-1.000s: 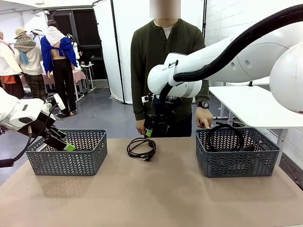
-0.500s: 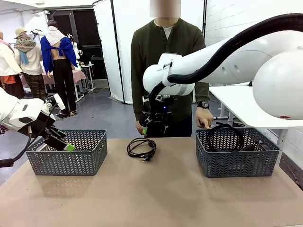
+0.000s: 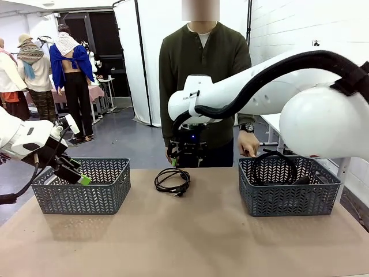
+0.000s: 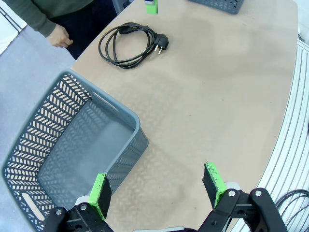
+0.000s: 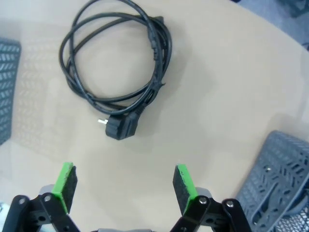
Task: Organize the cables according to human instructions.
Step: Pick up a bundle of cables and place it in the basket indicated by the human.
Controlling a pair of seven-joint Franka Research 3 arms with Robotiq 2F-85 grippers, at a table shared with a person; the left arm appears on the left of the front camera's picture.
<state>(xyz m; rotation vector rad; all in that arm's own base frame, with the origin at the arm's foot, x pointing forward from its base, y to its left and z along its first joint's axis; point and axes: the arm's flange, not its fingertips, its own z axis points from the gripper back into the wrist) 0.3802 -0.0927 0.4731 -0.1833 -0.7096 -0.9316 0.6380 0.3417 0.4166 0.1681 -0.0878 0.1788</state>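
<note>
A coiled black cable [image 3: 172, 180] with a plug end lies on the brown table near its far edge, between the two baskets. It also shows as a cable loop [image 5: 118, 63] and a cable loop [image 4: 130, 42]. My right gripper [image 3: 183, 157] hangs open just above and behind it, its green pads [image 5: 66, 184] spread with nothing between them. Another coiled cable [image 3: 275, 167] leans inside the right basket [image 3: 288, 193]. My left gripper [image 4: 157, 190] is open by the middle of the near side of the left basket [image 4: 72, 145], which holds nothing.
A person in a dark green top stands at the far side, one hand [image 3: 248, 143] near the right basket's back rim, the other hand [image 4: 61, 36] by the table edge. Bare tabletop spans the front and middle.
My right arm has turned its open gripper and lowered it a little. The left arm and both baskets have not moved.
</note>
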